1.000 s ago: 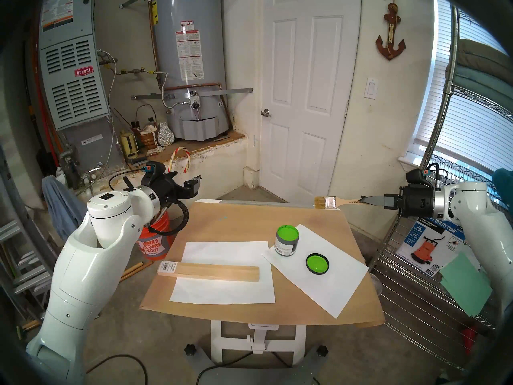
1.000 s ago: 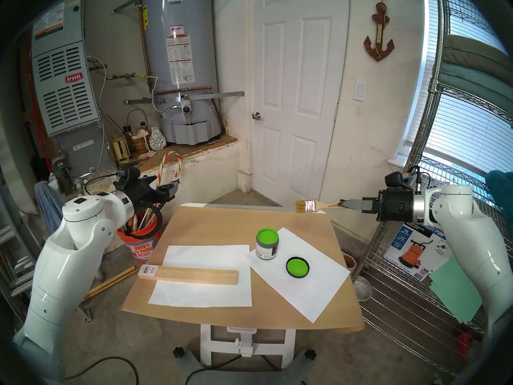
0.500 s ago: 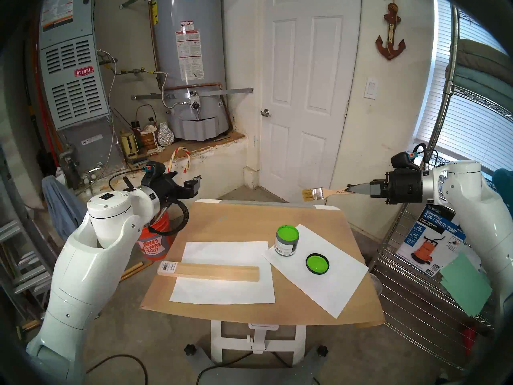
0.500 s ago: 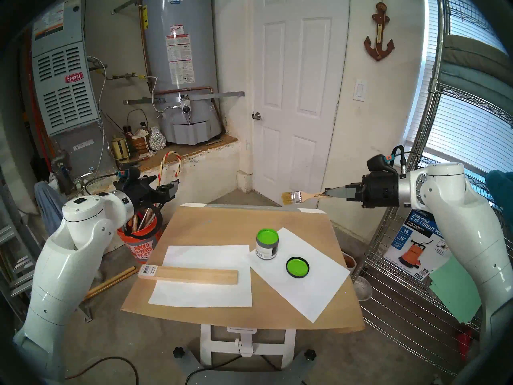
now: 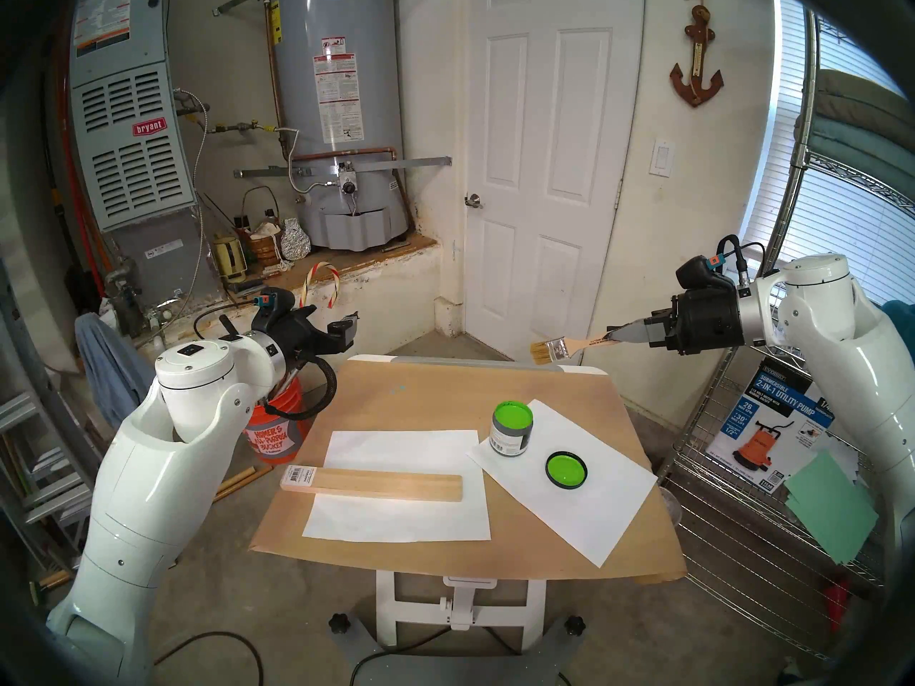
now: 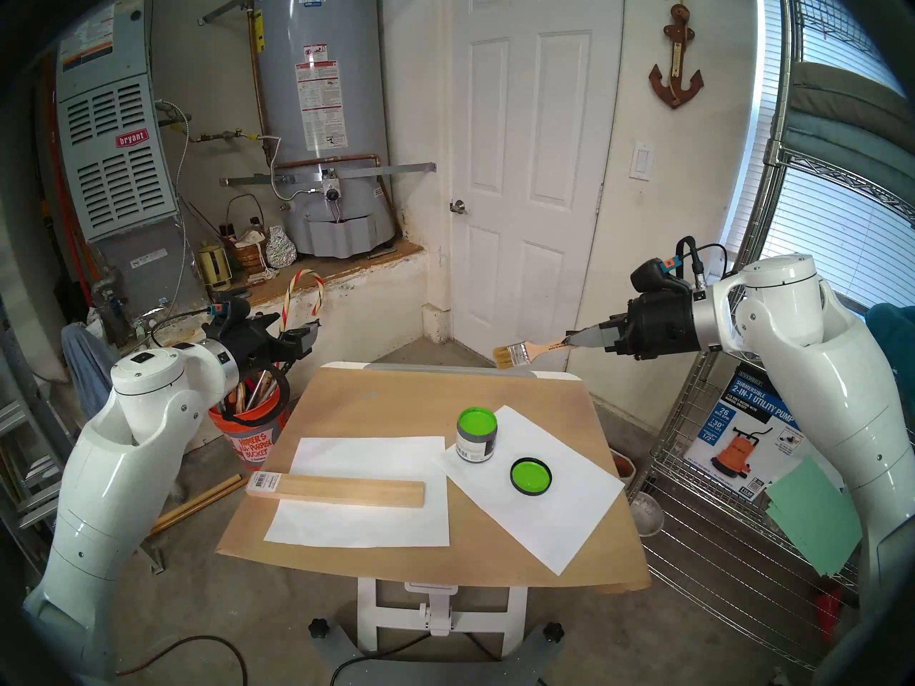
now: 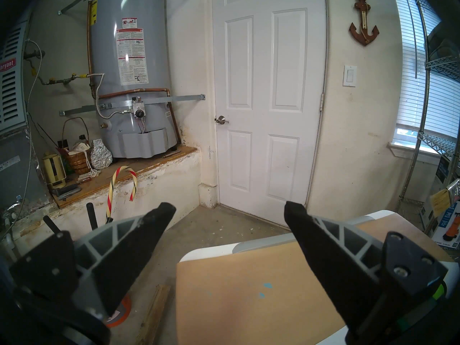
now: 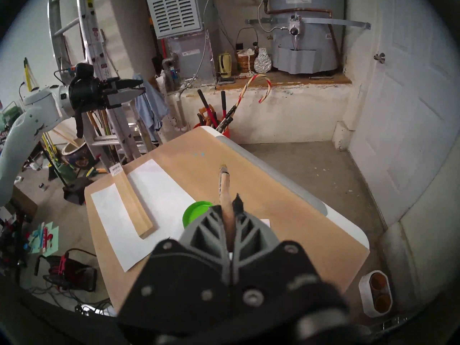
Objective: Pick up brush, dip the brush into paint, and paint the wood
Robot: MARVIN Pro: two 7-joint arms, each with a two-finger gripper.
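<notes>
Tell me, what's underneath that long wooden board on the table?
Under the wood lies a white paper sheet on the brown-covered table. The board's stickered end sticks out past the sheet. The paper directly beneath the board is covered, so it can't be checked.

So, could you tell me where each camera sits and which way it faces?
Head pair: high, looking down at the table and the wood; both arms show.
Left wrist: faces the door past the open left gripper.
Right wrist: looks along the brush held in the right gripper, toward the table.
Shared: both wrist views show the water heater.
</notes>
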